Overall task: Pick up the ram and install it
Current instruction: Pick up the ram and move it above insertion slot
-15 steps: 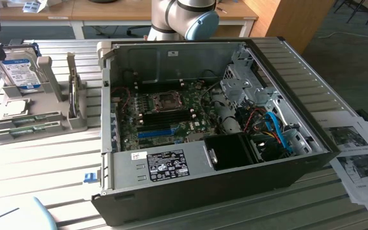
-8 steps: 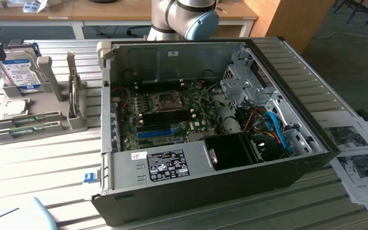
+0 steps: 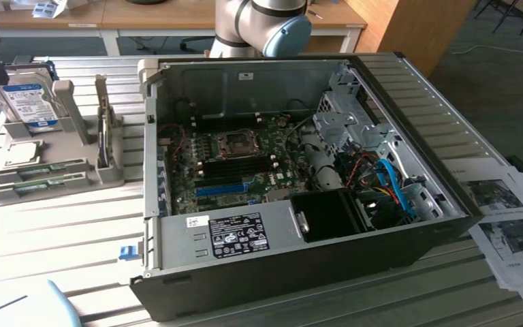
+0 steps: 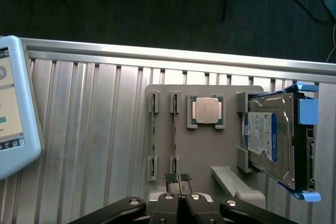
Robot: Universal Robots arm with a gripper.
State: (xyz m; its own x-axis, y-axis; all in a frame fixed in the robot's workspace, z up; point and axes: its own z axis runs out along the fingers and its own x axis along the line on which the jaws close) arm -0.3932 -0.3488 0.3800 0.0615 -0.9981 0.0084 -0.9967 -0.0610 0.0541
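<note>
Two ram strips, thin green boards, stand on edge in a grey holder (image 4: 205, 150): one ram strip (image 4: 152, 135) and a second one (image 4: 174, 135) beside it. In the exterior view they lie at the left, one ram strip (image 3: 40, 170) behind the other (image 3: 51, 182). My gripper (image 4: 178, 179) hangs above the holder's edge, just off the end of the second strip, with its fingertips (image 4: 171, 178) pressed together and nothing between them. The open computer case (image 3: 425, 235) shows the motherboard with dark memory slots (image 3: 243, 165).
A processor chip (image 4: 206, 111) and a silver hard drive (image 4: 268, 140) with a blue label sit in the same holder. A light-blue tablet (image 4: 10, 103) lies on the ribbed metal table. Printed sheets (image 3: 511, 225) lie at the exterior view's right of the case.
</note>
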